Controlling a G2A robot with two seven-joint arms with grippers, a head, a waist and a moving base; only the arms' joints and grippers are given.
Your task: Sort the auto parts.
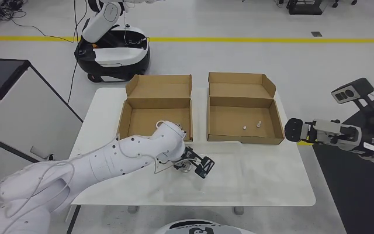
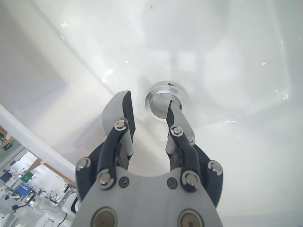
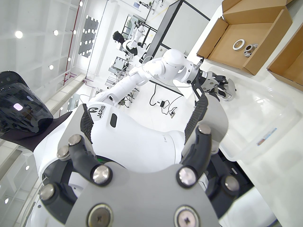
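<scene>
Ring [image 2: 163, 88] lies flat at my left gripper [image 2: 149, 105], the nearer arm: jaws part open, one finger [image 2: 174, 115] inside its hole, other outside.

Small label [image 3: 267, 136] on clear tray [image 3: 285, 126], print too small to read

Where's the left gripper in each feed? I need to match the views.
Top view: left gripper at the table's front middle, in front of the left cardboard box.
Left wrist view: its own gripper up close, open, one fingertip inside a metal ring.
Right wrist view: farther off, at the white arm's end, over the clear tray.
Shared landmark: the clear tray beneath it.
</scene>
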